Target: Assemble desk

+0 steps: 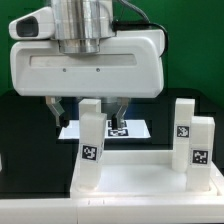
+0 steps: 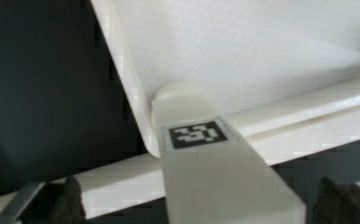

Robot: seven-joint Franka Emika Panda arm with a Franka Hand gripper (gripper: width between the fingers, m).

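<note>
The desk's white tabletop lies flat at the front of the table. Four blocky white legs stand upright on it: two at the exterior view's left, one behind the other, and two at the exterior view's right. My gripper hangs over the front left leg, its dark fingers on either side of the leg's top. In the wrist view the leg stands between the fingers with gaps on both sides, above the tabletop. The gripper is open and holds nothing.
The marker board lies flat on the dark table behind the tabletop, partly hidden by the front left leg. A green wall closes off the back. The gripper's large white body hides the area behind it.
</note>
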